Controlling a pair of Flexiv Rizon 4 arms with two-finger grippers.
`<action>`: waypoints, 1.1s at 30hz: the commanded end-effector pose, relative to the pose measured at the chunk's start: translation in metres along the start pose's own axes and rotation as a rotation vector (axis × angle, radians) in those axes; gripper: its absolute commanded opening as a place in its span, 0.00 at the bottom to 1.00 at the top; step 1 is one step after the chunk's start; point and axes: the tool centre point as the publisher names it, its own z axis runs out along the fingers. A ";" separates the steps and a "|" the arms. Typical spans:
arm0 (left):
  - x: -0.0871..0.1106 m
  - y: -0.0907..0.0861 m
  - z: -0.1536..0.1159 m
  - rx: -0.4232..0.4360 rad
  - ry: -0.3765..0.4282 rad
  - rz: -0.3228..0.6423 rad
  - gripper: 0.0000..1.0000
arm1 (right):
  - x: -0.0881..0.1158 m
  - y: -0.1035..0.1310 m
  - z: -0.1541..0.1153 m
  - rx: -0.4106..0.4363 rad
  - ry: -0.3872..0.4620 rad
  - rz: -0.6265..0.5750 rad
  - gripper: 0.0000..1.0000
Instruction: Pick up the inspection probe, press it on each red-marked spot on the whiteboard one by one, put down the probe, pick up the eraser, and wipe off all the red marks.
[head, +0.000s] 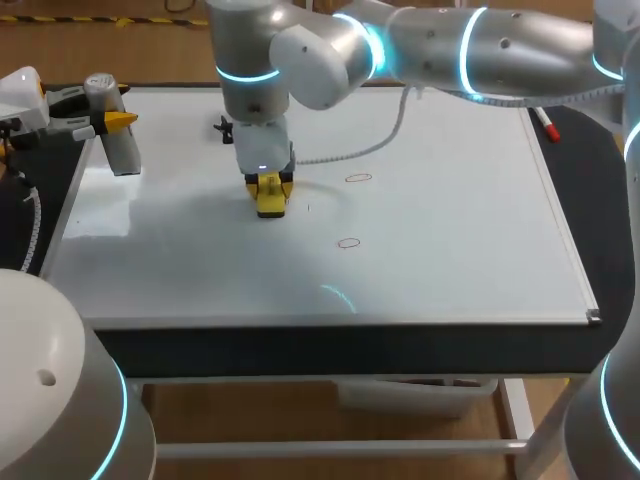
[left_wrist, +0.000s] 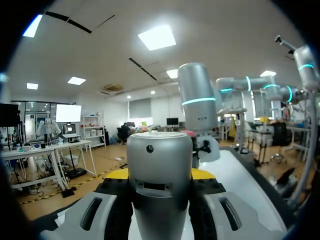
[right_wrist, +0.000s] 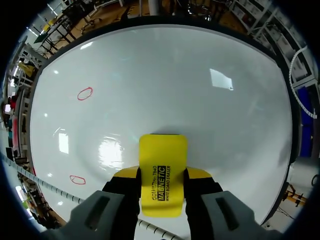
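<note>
1. The whiteboard (head: 450, 230) covers most of the dark table (head: 600, 200). In the right wrist view it (right_wrist: 165, 75) fills the ground ahead of the fingers.
2. The right arm (head: 470, 45) comes in from the right and reaches past the middle. A white cable (head: 370, 145) trails from it over the board.
3. The right gripper (head: 270, 186) points down at the board left of centre. Its jaws are clamped narrowly on the two long sides of the eraser; in its own wrist view the gripper (right_wrist: 162, 173) shows a yellow tip on either side.
4. The left gripper (head: 108, 118) sits at the board's far left corner. From its own camera the gripper (left_wrist: 160, 175) has its jaws closed against both sides of the inspection probe.
5. The inspection probe (head: 122, 150) is a grey cylinder held upright, base clear of the board. Its (left_wrist: 160, 200) casing shows no readable writing.
6. The eraser (head: 271, 203) is yellow, with its free end at the board's surface. A line of black print runs along its (right_wrist: 162, 150) length.
7. A marker pen (head: 545, 122) lies on the table, just off the board's far right edge.
8. A red mark (head: 358, 178), a thin oval outline, lies to the right of the eraser. A second red mark (head: 348, 242) lies nearer the front edge. Both are apart from the eraser.
</note>
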 end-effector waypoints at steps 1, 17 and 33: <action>0.001 -0.001 0.001 0.000 -0.003 0.002 0.00 | 0.017 0.002 0.002 0.011 -0.011 0.008 0.00; 0.001 -0.001 0.001 0.000 -0.003 0.002 0.00 | 0.048 -0.001 -0.003 0.025 -0.013 0.062 0.00; 0.001 -0.001 0.001 0.000 -0.003 0.002 0.00 | 0.079 -0.016 -0.040 0.051 -0.018 0.023 0.00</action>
